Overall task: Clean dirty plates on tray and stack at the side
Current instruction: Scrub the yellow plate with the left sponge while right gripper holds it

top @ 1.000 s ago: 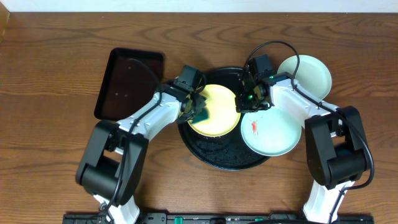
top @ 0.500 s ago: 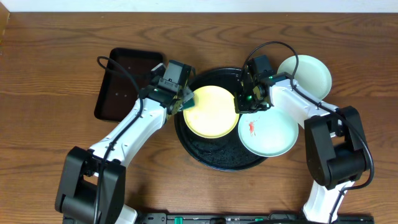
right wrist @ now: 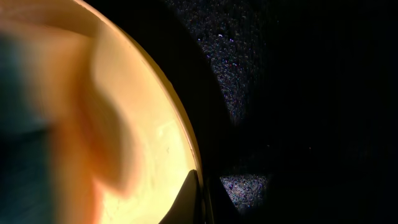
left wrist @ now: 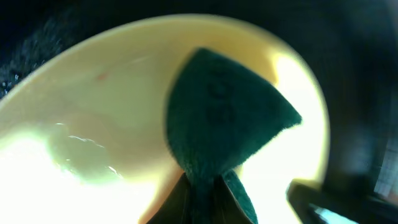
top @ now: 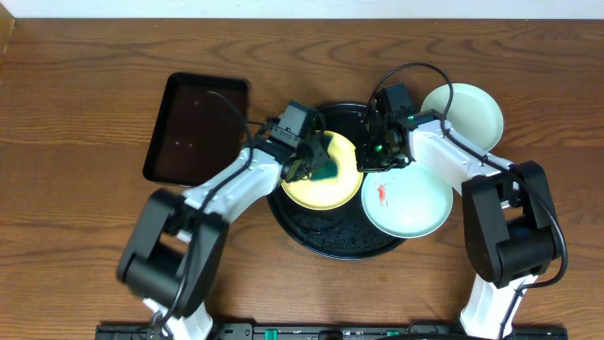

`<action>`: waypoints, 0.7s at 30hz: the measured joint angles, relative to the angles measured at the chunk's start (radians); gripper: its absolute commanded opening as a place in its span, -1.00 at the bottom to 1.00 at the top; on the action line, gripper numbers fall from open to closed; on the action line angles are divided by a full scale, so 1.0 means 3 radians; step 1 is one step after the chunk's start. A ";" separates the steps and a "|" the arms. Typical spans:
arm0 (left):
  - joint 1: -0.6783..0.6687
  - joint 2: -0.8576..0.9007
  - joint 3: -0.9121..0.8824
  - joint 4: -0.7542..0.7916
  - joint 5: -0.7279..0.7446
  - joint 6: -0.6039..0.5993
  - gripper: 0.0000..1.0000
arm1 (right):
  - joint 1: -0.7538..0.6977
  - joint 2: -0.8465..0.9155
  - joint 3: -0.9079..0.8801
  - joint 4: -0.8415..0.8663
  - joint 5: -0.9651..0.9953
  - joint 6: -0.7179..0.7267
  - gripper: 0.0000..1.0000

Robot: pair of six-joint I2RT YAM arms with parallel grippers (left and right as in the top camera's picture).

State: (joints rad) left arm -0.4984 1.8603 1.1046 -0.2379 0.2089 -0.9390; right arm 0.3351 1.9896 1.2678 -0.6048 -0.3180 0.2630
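Note:
A pale yellow plate (top: 321,179) lies tilted on the round black tray (top: 330,236). My left gripper (top: 311,165) is shut on a dark green sponge (left wrist: 217,118) and presses it on the yellow plate (left wrist: 112,112). My right gripper (top: 370,156) is shut on the yellow plate's right rim (right wrist: 155,143). A pale mint plate with a red smear (top: 411,203) rests on the tray's right rim. A second pale mint plate (top: 467,113) lies on the table at the back right.
A smaller rectangular black tray (top: 193,127) lies on the wooden table to the left of the round tray.
My left gripper swung left off the yellow plate, then came back right with the sponge onto the plate's middle. The right gripper has not moved.

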 measured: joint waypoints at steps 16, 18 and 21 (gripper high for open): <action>0.0075 0.0010 0.0151 -0.0885 -0.0549 -0.0175 -0.85 | 0.0003 0.0000 0.0000 0.0013 -0.0003 0.0000 -0.97; 0.0117 -0.0039 0.0135 -0.0974 -0.0645 -0.0175 -0.85 | 0.0003 0.0000 0.0000 0.0011 -0.0004 0.0000 -0.98; 0.0150 -0.0156 0.0095 -0.1061 -0.0813 -0.0174 -0.85 | 0.0017 0.0000 0.0000 0.0008 -0.0058 0.0000 -0.98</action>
State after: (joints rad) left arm -0.4534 1.8133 1.1332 -0.5560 -0.0349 -0.9913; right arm 0.3401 1.9896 1.2678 -0.6025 -0.3355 0.2630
